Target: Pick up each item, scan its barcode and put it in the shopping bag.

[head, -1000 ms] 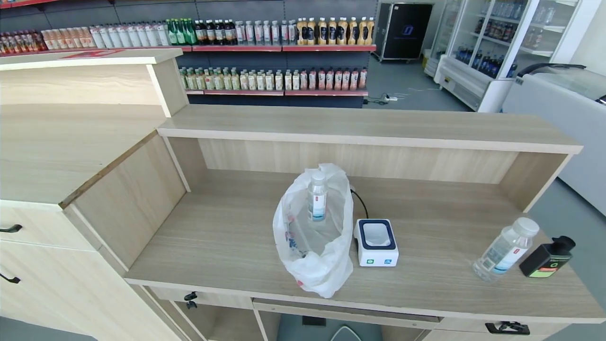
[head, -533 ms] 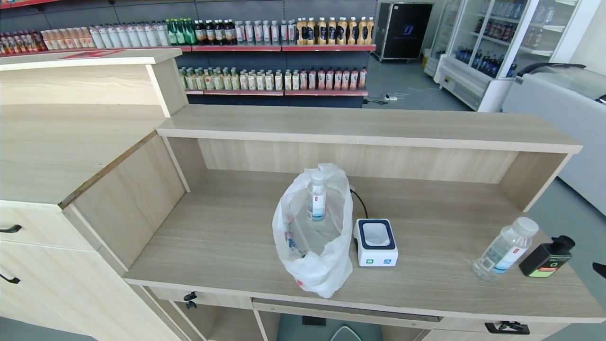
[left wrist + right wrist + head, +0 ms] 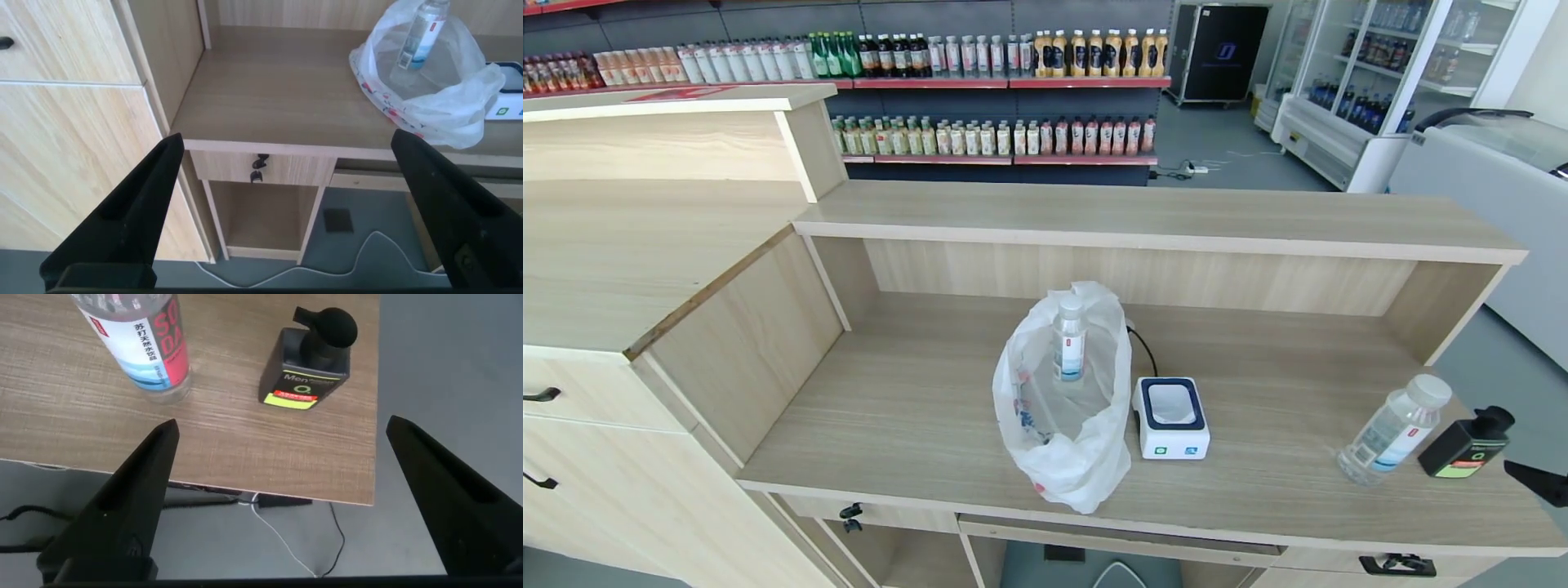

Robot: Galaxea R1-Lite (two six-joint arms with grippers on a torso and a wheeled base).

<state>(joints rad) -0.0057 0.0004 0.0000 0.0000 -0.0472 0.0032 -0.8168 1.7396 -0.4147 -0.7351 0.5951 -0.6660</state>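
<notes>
While the left gripper (image 3: 286, 143) hangs out in front of the tabletop (image 3: 915, 408), low and off its front edge, we see its jaws spread wide and empty. The left wrist view looks over a drawer front with a key (image 3: 258, 167) under the tabletop edge.

The right gripper (image 3: 282, 426) sits above the front right corner of the tabletop, jaws wide, holding nothing. One of its fingers (image 3: 1543, 483) pokes in at the right edge of the head view, just beside the tabletop's right end.

The white shopping bag (image 3: 1062, 416) stands open near the middle of the tabletop. One clear bottle (image 3: 1069, 339) with a white cap stands upright inside it, toward the far side.

The white barcode scanner (image 3: 1172, 416) sits just to the right of the bag, touching or nearly touching it; we cannot tell which. Its black cable (image 3: 1145, 347) runs back behind the bag.

A clear water bottle (image 3: 1395, 429) with a white cap and a red-and-white label stands near the right end of the tabletop, well apart from the scanner. A black bottle (image 3: 1466, 445) with a black cap and a green-and-orange label stands just beside it, closer to the right edge and not touching it. In the right wrist view both lie ahead of the open jaws, and neither is gripped.

Shelves of drinks (image 3: 996, 57) line the back wall.
</notes>
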